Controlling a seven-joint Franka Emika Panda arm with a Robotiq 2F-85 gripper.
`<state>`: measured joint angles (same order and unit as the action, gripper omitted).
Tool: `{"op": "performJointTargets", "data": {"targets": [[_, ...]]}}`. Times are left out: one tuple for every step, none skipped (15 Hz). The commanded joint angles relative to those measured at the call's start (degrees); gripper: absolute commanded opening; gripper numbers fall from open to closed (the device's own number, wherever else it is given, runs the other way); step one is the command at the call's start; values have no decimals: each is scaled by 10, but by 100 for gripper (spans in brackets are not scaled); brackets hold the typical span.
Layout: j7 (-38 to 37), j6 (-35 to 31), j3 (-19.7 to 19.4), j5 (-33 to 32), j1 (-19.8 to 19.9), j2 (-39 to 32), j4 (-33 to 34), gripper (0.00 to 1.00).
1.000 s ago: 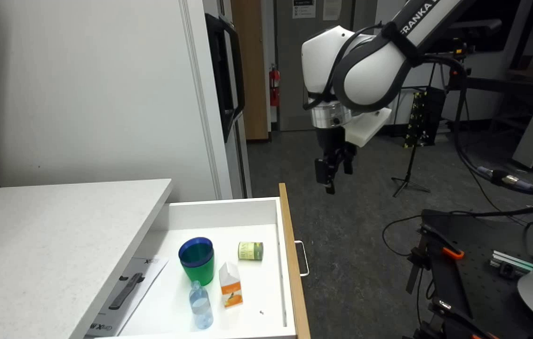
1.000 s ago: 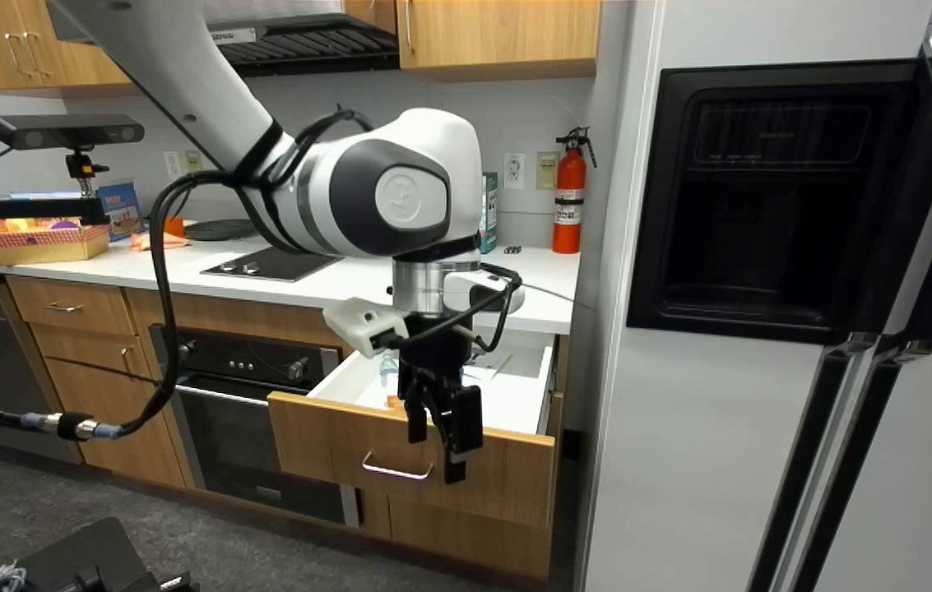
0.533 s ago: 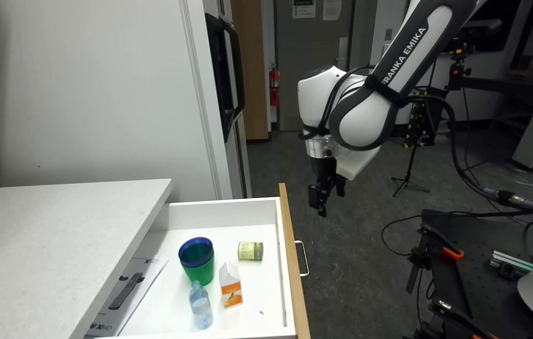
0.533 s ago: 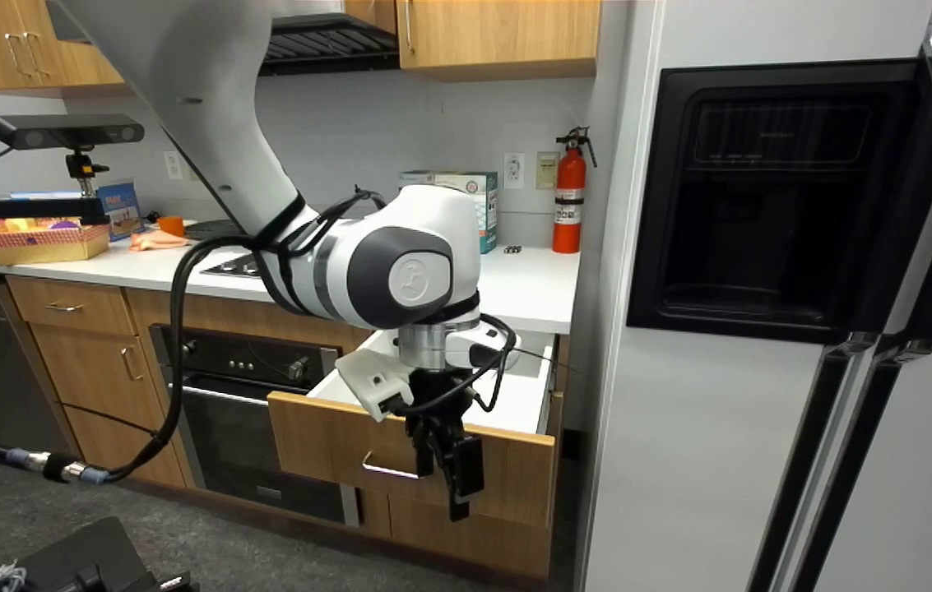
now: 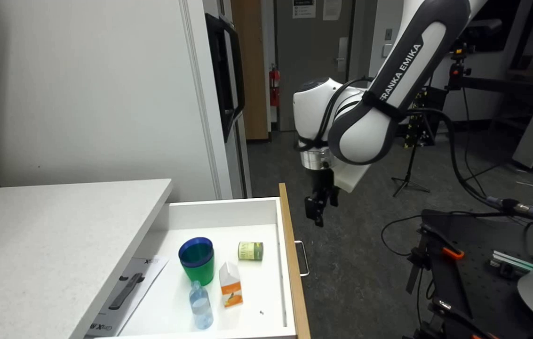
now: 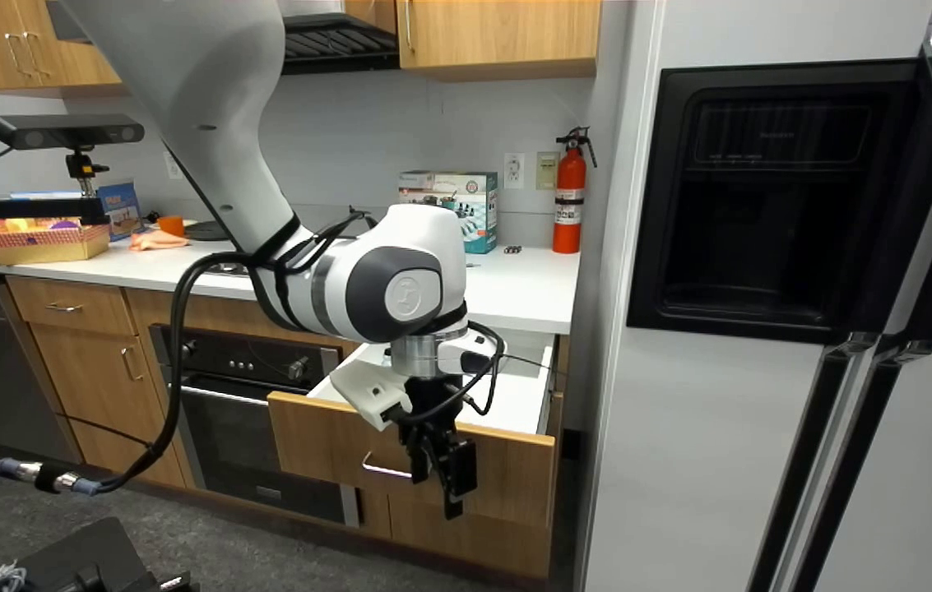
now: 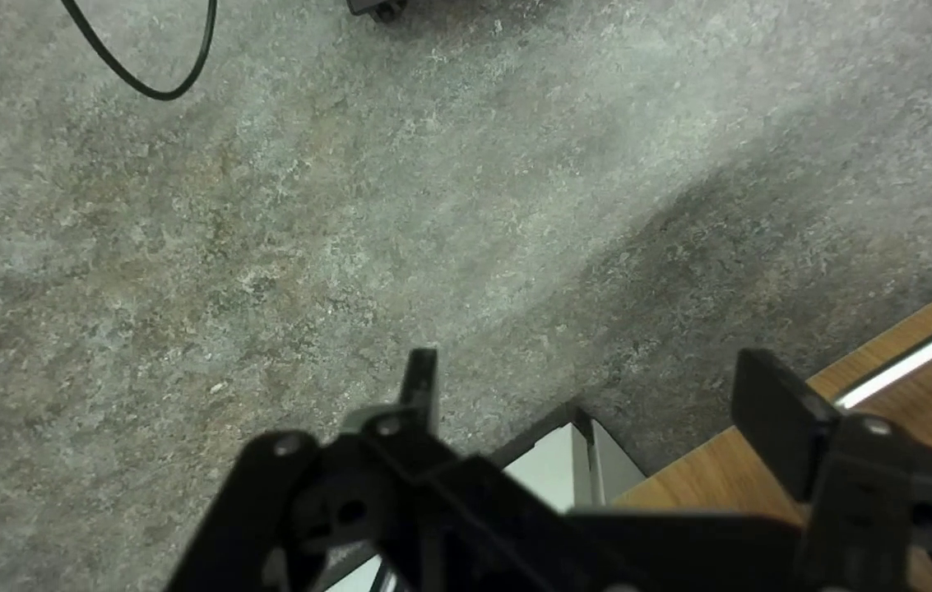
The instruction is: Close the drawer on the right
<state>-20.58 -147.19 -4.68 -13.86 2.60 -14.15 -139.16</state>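
Drawer [image 5: 259, 282] — open, fingers [image 6: 460, 467] outside

The arm [image 6: 239, 177] slants downward, its pincer [image 7: 593, 370] pointing down with fingers [image 7: 778, 423] spread well apart

1. The jaws stand spread, dark and blurred, their fingers [image 7: 774, 423] well apart.
2. Grey mottled floor [image 7: 350, 214] lies ahead of the jaws and shows between the fingertips.
3. The wood drawer front [image 7: 712, 477] passes behind the finger on this view's right; its bright handle [image 7: 918, 362] shows just beside that finger.
4. Part of a white boxy thing [image 7: 548, 469] shows between the fingers.
5. Well ahead and left of the jaws, a black cable [image 7: 163, 95] loops.
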Motion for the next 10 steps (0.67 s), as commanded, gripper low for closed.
{"op": "performJointTargets", "data": {"targets": [[37, -17, -10, 2, -8, 17, -14, 58], [51, -14, -8, 7, -5, 19, -15, 51], [70, -10, -6, 10, -2, 22, -15, 42], [97, -8, -1, 19, 2, 28, -19, 35], [127, -5, 4, 26, 5, 34, -23, 27], [154, -8, 6, 30, 7, 43, -29, 20], [186, -8, 10, 37, 9, 50, -34, 11], [211, -7, 13, 45, 10, 54, -37, 5], [232, -6, 15, 57, 10, 60, -39, 0], [241, -1, 15, 61, 8, 60, -38, 0]]}}
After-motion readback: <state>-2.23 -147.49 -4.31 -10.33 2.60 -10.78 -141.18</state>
